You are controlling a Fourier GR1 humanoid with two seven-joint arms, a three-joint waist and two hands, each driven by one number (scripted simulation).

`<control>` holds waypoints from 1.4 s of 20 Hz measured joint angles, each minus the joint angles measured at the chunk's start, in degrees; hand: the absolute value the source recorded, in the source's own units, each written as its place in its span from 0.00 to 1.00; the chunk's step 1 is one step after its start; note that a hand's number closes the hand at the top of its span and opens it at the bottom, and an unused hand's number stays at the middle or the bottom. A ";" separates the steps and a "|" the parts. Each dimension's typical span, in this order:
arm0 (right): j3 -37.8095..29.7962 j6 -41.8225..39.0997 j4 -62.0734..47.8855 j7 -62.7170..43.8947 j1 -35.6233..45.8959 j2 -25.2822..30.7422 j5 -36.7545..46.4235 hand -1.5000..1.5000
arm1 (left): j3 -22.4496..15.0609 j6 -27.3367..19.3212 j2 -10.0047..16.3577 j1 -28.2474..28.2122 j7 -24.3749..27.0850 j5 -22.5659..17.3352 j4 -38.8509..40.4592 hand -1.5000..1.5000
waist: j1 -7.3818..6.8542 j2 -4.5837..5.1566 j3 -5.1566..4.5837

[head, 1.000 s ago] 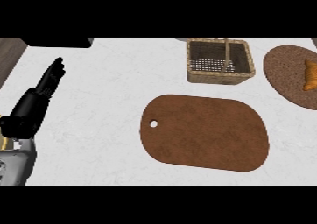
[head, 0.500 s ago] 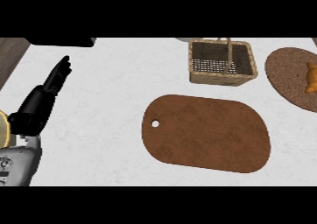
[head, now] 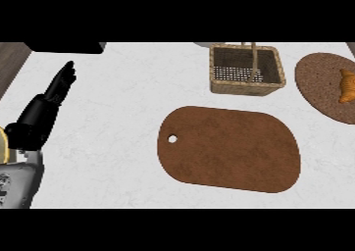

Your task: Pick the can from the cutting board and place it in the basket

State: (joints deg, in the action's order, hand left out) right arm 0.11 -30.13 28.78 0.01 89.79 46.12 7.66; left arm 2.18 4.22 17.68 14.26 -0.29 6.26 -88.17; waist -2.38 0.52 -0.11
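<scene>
Fingers [head: 63, 81] of left hand [head: 44, 110]: straight, close together, holding nothing, tips pointing away from the robot; well left of board [head: 231, 149], apart from it. Grey forearm [head: 14, 184]: below the hand, further left of board, toward the near side.

Board: brown, rounded, flat on pale counter [head: 122, 122]; small hole [head: 172, 139] near its left end.

Can: nowhere visible, neither on board nor in the seen part of basket; place cannot be told.

Basket [head: 247, 89]: woven, square, with upright handle; just beyond board's far edge, not touching it.

Plate [head: 321, 93]: round, brown, right of board and beyond its far right corner, apart from it; bearing a croissant [head: 349, 86].
</scene>
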 measured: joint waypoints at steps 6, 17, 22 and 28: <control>1.58 -1.29 -3.98 -4.75 5.11 -5.38 2.40 1.00 | -0.12 -0.26 -0.49 -0.67 -0.21 0.55 -0.87 0.50 | 0.05 0.03 0.00; 9.16 -4.33 -5.84 -6.43 5.15 -9.57 11.50 1.00 | 0.98 0.19 -0.45 -0.90 0.72 0.49 0.17 0.50 | 0.81 0.04 0.03; 13.44 -4.45 -5.18 -2.72 4.36 -8.86 17.27 1.00 | 1.52 0.74 -0.17 -1.22 1.03 0.25 0.05 0.50 | 0.69 0.06 0.06; 13.29 -8.22 -7.94 0.27 4.51 -9.84 18.65 0.00 | 1.41 0.76 -0.66 -0.52 -0.06 0.48 -0.45 0.50 | 0.76 -0.02 0.06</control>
State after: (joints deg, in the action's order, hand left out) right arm 13.40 -38.35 20.83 0.29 94.30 36.28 26.31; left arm 3.59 4.98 17.02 13.74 -0.35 6.75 -88.62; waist -1.62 0.50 -0.05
